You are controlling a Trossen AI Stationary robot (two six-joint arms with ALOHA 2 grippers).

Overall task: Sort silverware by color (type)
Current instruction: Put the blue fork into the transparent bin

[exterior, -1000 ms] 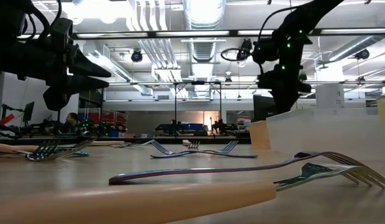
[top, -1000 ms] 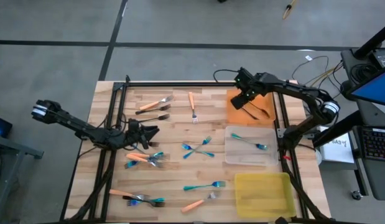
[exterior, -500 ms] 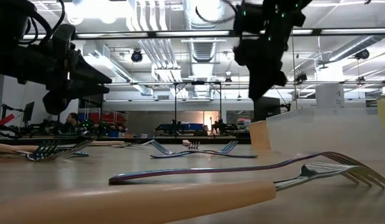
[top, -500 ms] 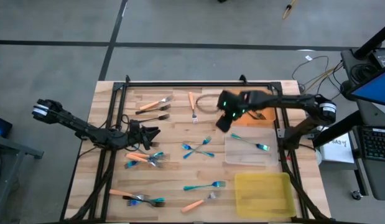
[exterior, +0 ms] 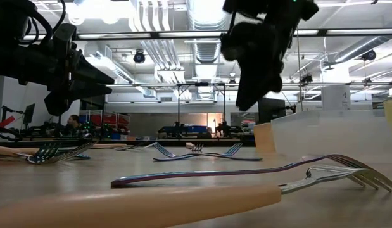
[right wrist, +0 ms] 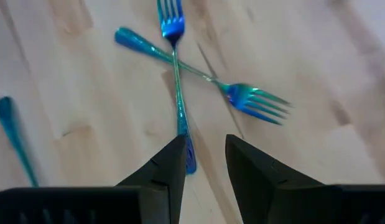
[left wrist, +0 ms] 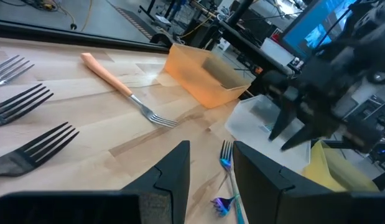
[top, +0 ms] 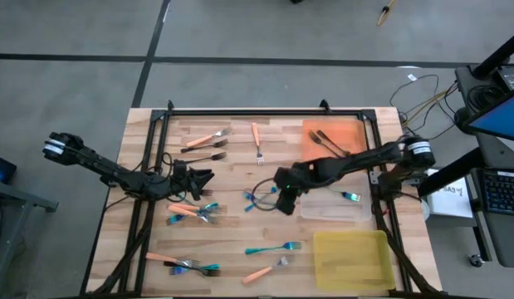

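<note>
Right hand (top: 283, 202) has moved from over the orange tray (top: 350, 133) at far right to mid-tabletop (top: 240, 166), fingers parted and empty, above two crossed teal forks (right wrist: 180, 74). Left hand (top: 205, 176), likewise parted and empty, is unmoved at left. Two dark forks (top: 327, 143) lie in the orange tray.

arms (top: 107, 170): dark, slim, jointed | arms' outer ends: white bands | fingers (left wrist: 173, 171): black, wedge-shaped
</note>
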